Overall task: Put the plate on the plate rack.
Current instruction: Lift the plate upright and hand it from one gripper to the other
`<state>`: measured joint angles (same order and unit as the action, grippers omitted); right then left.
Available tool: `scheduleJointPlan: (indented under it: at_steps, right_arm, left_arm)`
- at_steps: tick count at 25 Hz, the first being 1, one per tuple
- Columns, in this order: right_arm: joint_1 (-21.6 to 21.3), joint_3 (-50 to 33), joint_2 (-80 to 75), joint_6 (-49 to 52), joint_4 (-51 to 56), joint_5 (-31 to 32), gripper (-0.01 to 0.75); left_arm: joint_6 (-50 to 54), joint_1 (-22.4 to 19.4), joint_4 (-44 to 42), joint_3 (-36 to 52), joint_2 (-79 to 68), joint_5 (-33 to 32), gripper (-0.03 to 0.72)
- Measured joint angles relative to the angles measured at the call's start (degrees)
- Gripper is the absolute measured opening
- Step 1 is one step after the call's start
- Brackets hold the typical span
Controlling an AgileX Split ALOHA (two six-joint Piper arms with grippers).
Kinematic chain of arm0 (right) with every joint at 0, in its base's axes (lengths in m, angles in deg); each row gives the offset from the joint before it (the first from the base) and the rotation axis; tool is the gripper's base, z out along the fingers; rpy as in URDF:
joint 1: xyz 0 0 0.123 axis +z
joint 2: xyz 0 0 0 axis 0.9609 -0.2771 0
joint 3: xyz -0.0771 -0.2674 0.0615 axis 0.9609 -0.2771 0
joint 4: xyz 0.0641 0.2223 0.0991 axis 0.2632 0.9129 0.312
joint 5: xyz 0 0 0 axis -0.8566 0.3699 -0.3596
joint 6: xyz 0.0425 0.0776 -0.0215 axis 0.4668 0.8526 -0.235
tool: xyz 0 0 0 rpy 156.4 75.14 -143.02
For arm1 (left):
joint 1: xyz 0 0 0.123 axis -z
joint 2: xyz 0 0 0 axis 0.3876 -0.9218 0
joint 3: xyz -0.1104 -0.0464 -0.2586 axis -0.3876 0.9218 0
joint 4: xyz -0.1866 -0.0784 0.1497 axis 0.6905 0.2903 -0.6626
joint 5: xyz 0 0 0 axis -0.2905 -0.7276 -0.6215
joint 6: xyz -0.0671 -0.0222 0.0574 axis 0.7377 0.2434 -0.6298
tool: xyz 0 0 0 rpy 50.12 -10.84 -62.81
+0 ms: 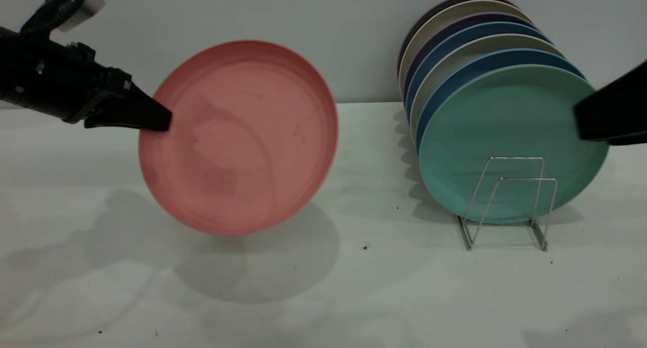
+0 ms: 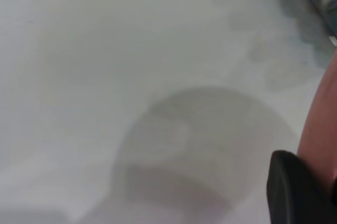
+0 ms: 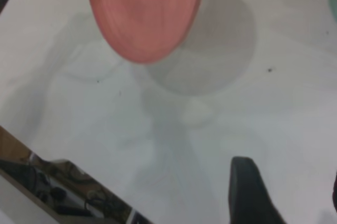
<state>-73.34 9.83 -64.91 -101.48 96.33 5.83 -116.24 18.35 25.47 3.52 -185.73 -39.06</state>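
A: Between your left gripper (image 1: 160, 119) fingers sits only the salmon-pink plate (image 1: 242, 136) rim, clear of the table (image 1: 323, 287); that thin pinch could slip.

B: And the wire plate rack (image 1: 508, 201)?

A: Well apart. Its front loops are small; you could miss. Right gripper (image 3: 253, 192) holds nothing, fingers apart.

table (image 1: 323, 297): pale grey-white top, a few dark specks scattered over it, soft round shadows near the middle.
wall (image 1: 328, 25): plain light grey, behind the table.
mint-green plate (image 1: 510, 131): on edge, frontmost of a row.
blue plate (image 1: 455, 85): directly behind it; another blue one farther back.
cream plates (image 1: 445, 19): one between them, one behind both.
rearmost plate (image 1: 429, 12): dark, possibly purple.
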Motion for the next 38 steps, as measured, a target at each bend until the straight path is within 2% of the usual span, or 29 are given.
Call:
scheduleJointPlan:
  at_steps: [8, 15, 23, 32, 38]
  right_arm:
    - [0.0, 0.5, -11.2, -16.3, 14.2, 0.3, 0.402]
    - [0.0, 0.6, -14.9, -22.6, 18.0, 0.6, 0.402]
    - [0.0, 0.7, -20.4, -30.6, 25.9, 4.3, 0.402]
    - [0.0, 4.8, -27.5, -33.0, 27.3, 5.7, 0.402]
    - [0.0, 6.5, -29.3, -33.2, 27.3, 5.3, 0.402]
  left_arm:
    - [3.1, 0.7, 0.0, 0.0, 0.0, -0.7, 0.02]
    - [4.6, 8.0, 2.6, 0.0, 0.0, 4.3, 0.02]
    - [4.7, 13.7, 6.3, 0.0, 0.0, 5.0, 0.02]
    - [4.7, 20.6, 8.0, 0.0, 0.0, 7.6, 0.02]
    - [4.5, 22.8, 10.4, 0.0, 0.0, 6.6, 0.02]
